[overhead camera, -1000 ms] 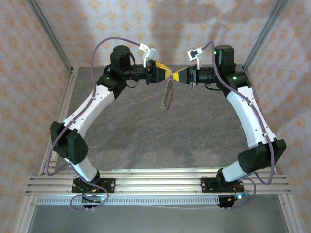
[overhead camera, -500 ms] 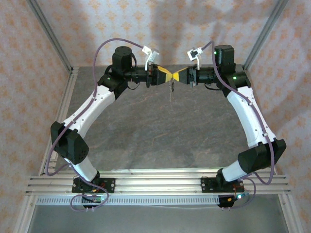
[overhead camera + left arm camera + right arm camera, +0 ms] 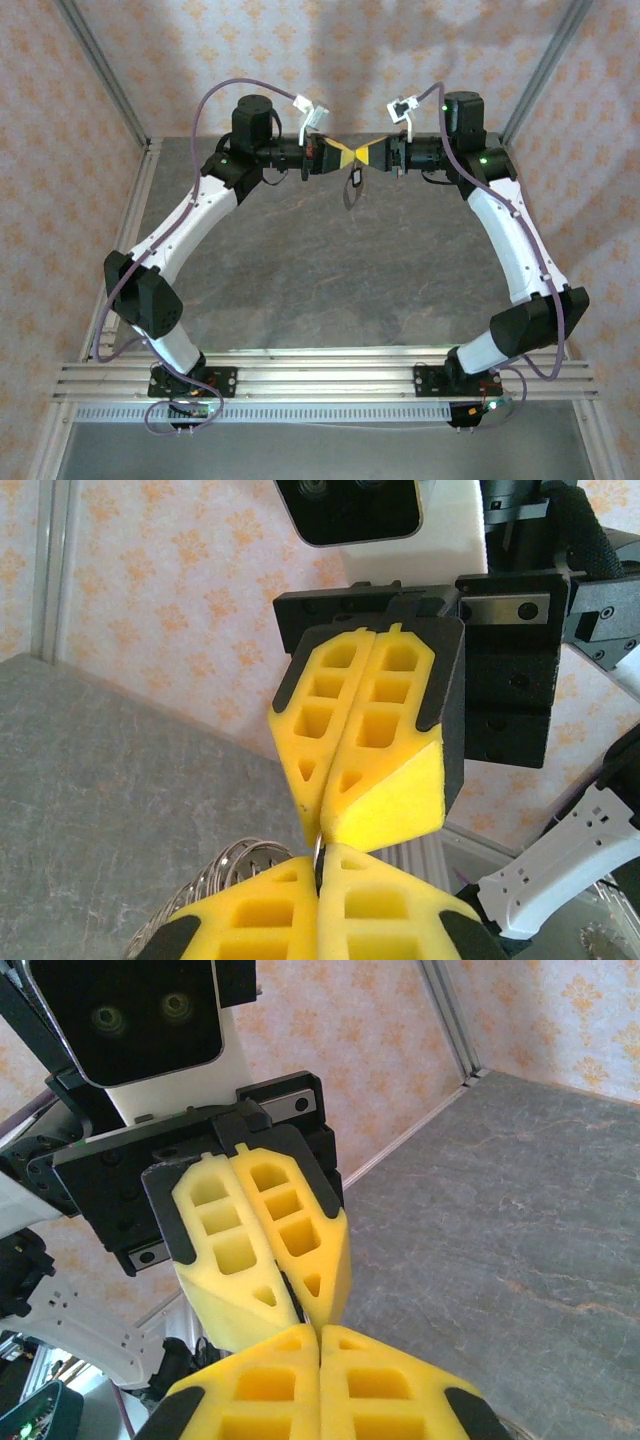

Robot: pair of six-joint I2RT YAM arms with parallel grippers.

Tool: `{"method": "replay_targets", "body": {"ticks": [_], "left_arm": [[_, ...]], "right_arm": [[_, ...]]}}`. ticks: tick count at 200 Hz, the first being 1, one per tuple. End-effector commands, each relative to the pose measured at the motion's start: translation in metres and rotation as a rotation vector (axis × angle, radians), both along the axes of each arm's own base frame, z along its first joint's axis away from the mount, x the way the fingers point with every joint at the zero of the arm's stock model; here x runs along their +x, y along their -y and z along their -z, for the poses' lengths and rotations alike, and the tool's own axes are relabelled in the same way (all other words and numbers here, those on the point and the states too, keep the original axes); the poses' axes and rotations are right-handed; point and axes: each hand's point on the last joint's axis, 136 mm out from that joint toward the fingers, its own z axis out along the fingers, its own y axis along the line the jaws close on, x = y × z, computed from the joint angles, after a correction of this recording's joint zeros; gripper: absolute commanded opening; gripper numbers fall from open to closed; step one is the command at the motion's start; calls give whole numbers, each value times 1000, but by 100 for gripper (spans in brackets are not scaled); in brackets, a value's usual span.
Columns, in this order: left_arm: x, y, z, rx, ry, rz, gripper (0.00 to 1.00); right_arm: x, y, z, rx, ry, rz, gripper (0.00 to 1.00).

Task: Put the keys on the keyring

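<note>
Looking down from the top camera, the left gripper [image 3: 338, 156] and right gripper [image 3: 368, 155] sit tip to tip, both pinched fully closed. The key [image 3: 354, 180] dangles just under where the tips meet, and the keyring [image 3: 347, 197] loops down below it.

Left wrist cam: the left gripper [image 3: 320, 900] is squeezed tight, the right gripper [image 3: 328, 815] touches it nose-on, and a silvery coil of the keyring [image 3: 225, 868] sits just beside one finger. Can't tell which gripper actually has the pinch on it.

Right wrist cam: same deal, right gripper [image 3: 320, 1360] closed against the closed left gripper [image 3: 300, 1305].

My guess is the ring's light, floppy and slippery, so grab the wire close to the key, not the dangling end.
</note>
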Motion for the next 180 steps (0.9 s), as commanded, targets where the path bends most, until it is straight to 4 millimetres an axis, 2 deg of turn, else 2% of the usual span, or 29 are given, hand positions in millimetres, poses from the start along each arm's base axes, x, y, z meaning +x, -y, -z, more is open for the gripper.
{"method": "replay_targets", "body": {"ticks": [1, 24, 32, 47, 54, 86, 101, 106, 110, 132, 180], "left_arm": [[-18, 18, -17, -24, 55, 66, 0], [-10, 20, -19, -47, 51, -1, 0], [-5, 19, -20, -66, 50, -37, 0], [4, 14, -23, -99, 56, -110, 0], [7, 12, -25, -116, 61, -137, 0], [12, 4, -31, -178, 63, -205, 0], [12, 2, -35, -204, 65, -217, 0], [12, 1, -36, -211, 64, -221, 0], [13, 1, -37, -216, 65, -223, 0], [13, 1, -39, -234, 60, -224, 0], [11, 2, -41, -256, 53, -205, 0]], "right_arm": [[-2, -1, -13, 29, 53, -8, 0], [2, 1, -17, 37, 60, 25, 0], [5, 3, -21, 41, 71, 56, 13], [10, 12, -31, 66, 102, 134, 31], [12, 17, -35, 86, 115, 175, 36], [12, 47, -47, 172, 149, 363, 42], [10, 58, -39, 211, 147, 444, 45], [15, 61, -30, 218, 128, 479, 45], [10, 66, -32, 234, 138, 500, 46], [8, 77, -8, 242, 116, 580, 49], [5, 71, 34, 153, 88, 608, 52]]}}
